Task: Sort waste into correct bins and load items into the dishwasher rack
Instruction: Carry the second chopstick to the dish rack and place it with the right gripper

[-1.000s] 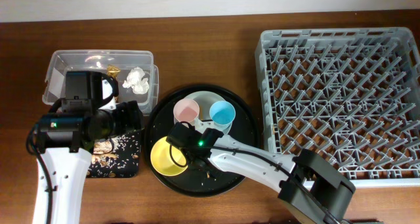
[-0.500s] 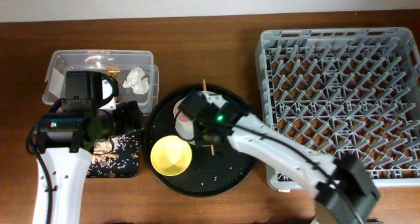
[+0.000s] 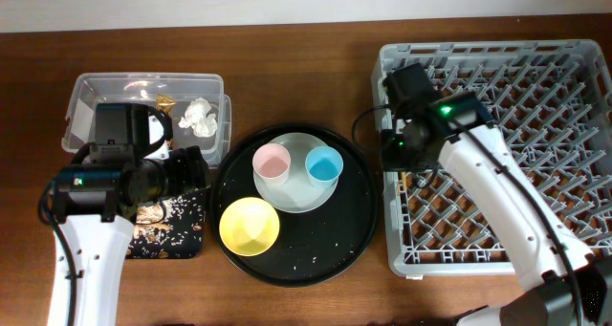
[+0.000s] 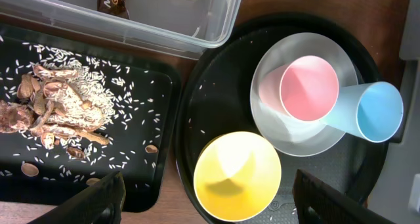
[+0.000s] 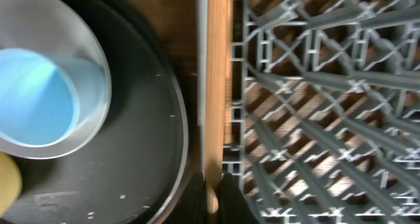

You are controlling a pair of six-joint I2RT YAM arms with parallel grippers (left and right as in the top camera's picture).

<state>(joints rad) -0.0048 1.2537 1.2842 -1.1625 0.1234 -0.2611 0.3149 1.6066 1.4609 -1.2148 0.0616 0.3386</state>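
My right gripper is shut on the wooden chopsticks and holds them over the left edge of the grey dishwasher rack. The pink cup and blue cup stand on the pale plate. The yellow bowl sits beside it. My left gripper is open and empty to the left of the bowl. The napkin and wrapper lie in the clear tub. Food scraps lie in the black tray.
The plate, cups and bowl sit on a large round black tray with scattered crumbs, between the bins and the rack. A strip of wooden table shows between this tray and the rack. The rack's floor is full of upright pegs.
My right gripper has lifted the chopsticks off the round tray and carried them right to the rack's left edge. The left arm has not moved.
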